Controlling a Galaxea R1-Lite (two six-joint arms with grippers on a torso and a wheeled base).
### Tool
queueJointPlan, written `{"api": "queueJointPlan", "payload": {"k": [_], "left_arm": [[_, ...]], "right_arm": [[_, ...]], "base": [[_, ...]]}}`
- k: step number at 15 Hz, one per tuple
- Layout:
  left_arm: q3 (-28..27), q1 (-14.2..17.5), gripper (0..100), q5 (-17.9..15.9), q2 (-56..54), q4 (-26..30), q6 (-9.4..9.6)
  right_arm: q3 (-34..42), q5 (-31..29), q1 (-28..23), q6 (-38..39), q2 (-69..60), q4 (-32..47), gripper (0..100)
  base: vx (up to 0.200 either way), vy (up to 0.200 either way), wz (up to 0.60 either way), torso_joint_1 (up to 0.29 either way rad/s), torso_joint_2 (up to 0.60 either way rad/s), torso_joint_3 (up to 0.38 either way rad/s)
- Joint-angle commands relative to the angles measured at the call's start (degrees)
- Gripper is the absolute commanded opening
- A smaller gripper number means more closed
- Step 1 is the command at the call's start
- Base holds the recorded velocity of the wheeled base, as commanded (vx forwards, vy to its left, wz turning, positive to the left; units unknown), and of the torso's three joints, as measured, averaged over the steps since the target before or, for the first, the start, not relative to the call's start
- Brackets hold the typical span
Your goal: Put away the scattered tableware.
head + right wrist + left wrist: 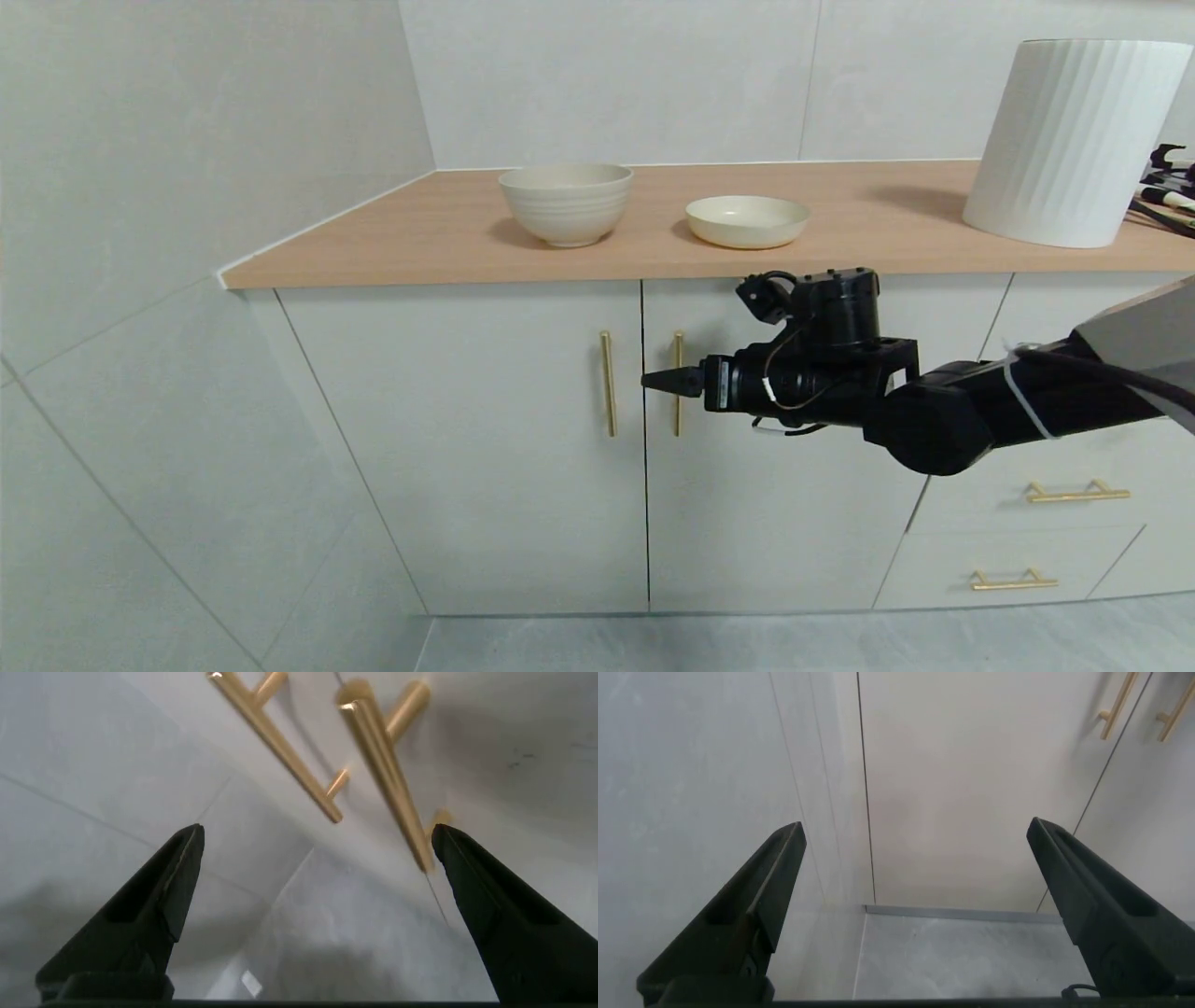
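On the wooden counter (420, 243) stand a cream ribbed bowl (566, 203) and, to its right, a shallow cream dish (747, 220). My right gripper (667, 381) is below the counter, in front of the two cabinet doors, level with the middle of their gold handles. In the right wrist view the right gripper (316, 835) is open, with the nearer gold handle (388, 775) just ahead between its fingers and the second handle (280, 747) beside it. My left gripper (915, 829) is open and holds nothing, low before a cabinet door (971, 793) and the floor.
A tall white ribbed cylinder (1074, 140) stands at the counter's right, with black tools (1167, 182) behind it. Two drawers with gold handles (1076, 492) are at the lower right. A tiled wall (140, 280) closes off the left side.
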Motion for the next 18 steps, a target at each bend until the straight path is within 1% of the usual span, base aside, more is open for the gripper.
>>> {"api": "queueJointPlan", "payload": {"k": [1,2,4,5,7,10,15,18], "left_arm": [[0.0,0.0,100,0.1,0.0,0.0,-0.02],[0.0,0.0,100,0.0,0.0,0.0,-0.02],[0.0,0.0,100,0.0,0.0,0.0,-0.02],[0.0,0.0,100,0.0,0.0,0.0,-0.02],[0.0,0.0,100,0.0,0.0,0.0,-0.02],[0.0,0.0,100,0.0,0.0,0.0,-0.02],[0.0,0.0,100,0.0,0.0,0.0,-0.02],[0.0,0.0,100,0.0,0.0,0.0,-0.02]], "right_arm": [[0.5,-0.2,0.9,0.3,2.4,-2.2,100],[0.5,-1.0,1.0,0.4,3.2,-4.2,100],[0.5,-5.0,1.0,0.8,5.4,-10.0,100],[0.5,-5.6,1.1,0.8,6.1,-12.0,100],[0.6,-5.6,1.2,0.9,6.6,-13.7,100],[0.5,-5.6,2.4,3.7,6.2,-13.8,100],[2.0,-5.2,3.4,4.0,5.1,-13.8,100],[4.2,-3.1,3.7,4.0,3.4,-13.8,100]], "base": [[0.000,0.000,0.00,0.000,0.00,0.000],[0.000,0.000,0.00,0.000,0.00,0.000],[0.000,0.000,0.00,0.000,0.00,0.000],[0.000,0.000,0.00,0.000,0.00,0.000],[0.000,0.000,0.00,0.000,0.00,0.000],[0.000,0.000,0.00,0.000,0.00,0.000],[0.000,0.000,0.00,0.000,0.00,0.000],[0.000,0.000,0.00,0.000,0.00,0.000]]}}
